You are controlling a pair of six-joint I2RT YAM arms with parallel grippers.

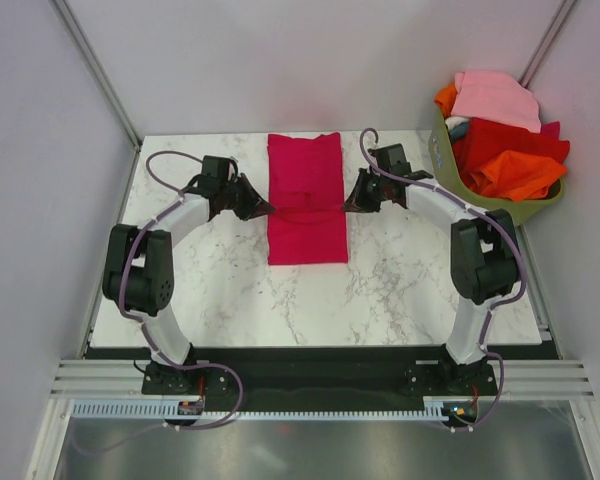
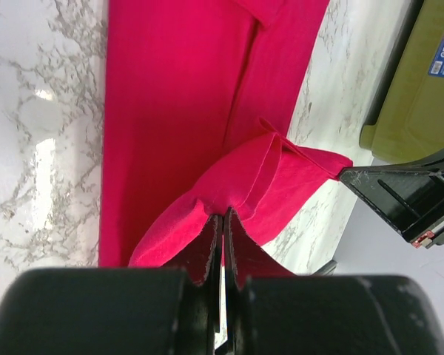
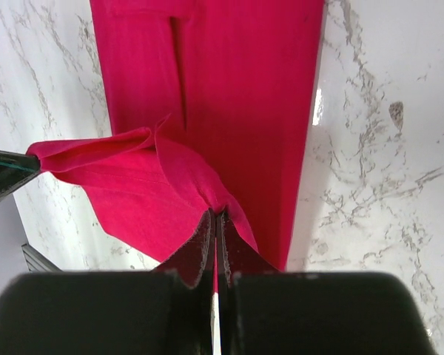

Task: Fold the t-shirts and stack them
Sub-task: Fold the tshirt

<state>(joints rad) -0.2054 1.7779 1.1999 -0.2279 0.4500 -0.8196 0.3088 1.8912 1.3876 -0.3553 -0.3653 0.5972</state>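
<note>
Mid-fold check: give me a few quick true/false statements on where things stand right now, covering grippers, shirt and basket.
1. The left gripper and the right gripper are both shut on the crimson t-shirt. True.
2. The olive-green basket is empty. False: it holds pink cloth, red cloth and orange cloth.
3. The crimson t-shirt lies on the marble table between the two grippers. True.
4. The basket stands at the table's far left corner. False: it is at the far right corner.
5. Several folded shirts are stacked on the table. False: only the crimson one lies there.
</note>
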